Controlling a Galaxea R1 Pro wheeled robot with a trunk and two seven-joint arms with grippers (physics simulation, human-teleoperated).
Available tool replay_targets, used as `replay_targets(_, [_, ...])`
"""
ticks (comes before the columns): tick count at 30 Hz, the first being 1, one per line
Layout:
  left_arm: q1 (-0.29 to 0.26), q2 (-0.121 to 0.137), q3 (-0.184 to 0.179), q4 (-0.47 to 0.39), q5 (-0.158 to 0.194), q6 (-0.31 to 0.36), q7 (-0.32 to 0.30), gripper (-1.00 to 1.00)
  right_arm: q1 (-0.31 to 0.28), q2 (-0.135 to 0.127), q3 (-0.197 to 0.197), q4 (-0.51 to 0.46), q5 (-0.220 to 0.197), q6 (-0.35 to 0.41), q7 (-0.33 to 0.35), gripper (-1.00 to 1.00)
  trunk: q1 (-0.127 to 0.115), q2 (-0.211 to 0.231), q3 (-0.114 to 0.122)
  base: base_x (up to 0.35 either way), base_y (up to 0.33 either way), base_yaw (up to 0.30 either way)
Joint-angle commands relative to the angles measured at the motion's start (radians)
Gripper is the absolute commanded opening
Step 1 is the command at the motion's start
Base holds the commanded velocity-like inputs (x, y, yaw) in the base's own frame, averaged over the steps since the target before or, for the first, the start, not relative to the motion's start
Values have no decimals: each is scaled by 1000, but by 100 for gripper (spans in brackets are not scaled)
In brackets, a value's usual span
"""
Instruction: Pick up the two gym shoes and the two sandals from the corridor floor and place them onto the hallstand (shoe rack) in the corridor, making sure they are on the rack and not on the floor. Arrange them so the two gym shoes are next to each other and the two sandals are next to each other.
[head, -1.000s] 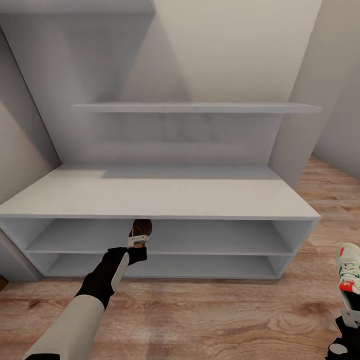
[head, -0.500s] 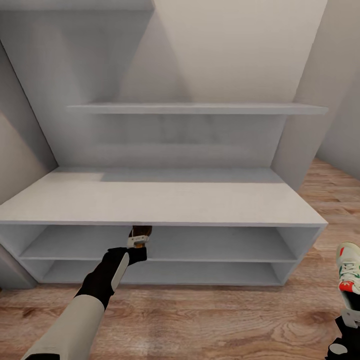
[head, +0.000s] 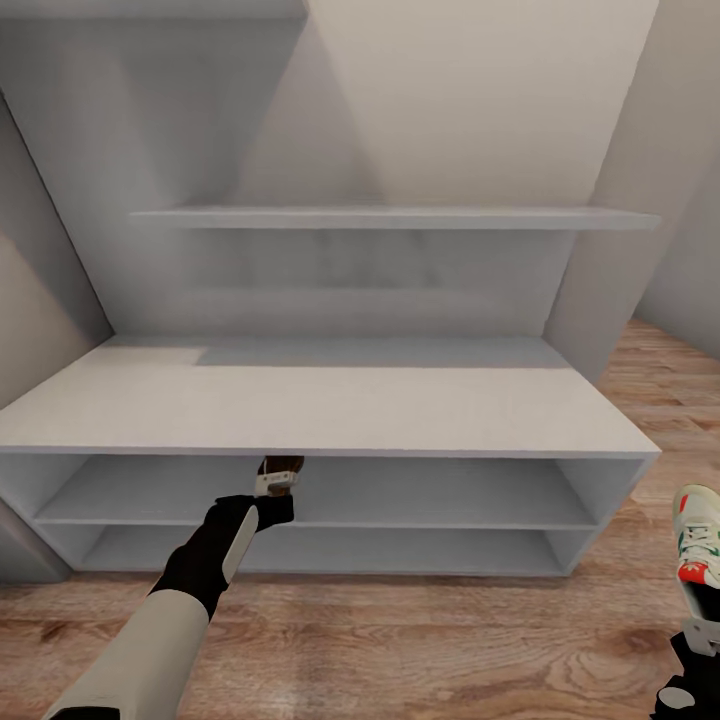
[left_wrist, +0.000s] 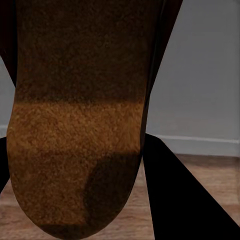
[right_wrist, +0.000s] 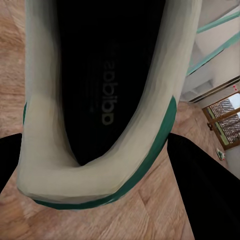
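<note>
A flat dark brown leather-look sandal (head: 282, 466) is being gripped by the left pincer (head: 277, 482) at the front edge of the low, wide, pale grey-white hallstand (head: 320, 410), just under its top board and at the mouth of the upper open shelf. In the left wrist view, the sandal's brown sole (left_wrist: 80, 120) is being seen up close. A white lace-up gym shoe with green stripes (head: 698, 545) is being gripped by the right pincer (head: 700, 625) above the light brown wood plank floor (head: 420, 650), to the right of the hallstand.
</note>
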Motion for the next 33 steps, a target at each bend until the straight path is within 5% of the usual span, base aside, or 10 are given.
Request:
replay_targets(1, [0,-1,3,-1,5,6,-1,-100,-1,0,4,1,1,-1,-5,-100,0,0,-1,12,0,0])
replay_targets(33, [0,1,3,35,5,4,0,-100,-1,0,4,1,2,-1,-5,-100,0,0,-1,23,0,0])
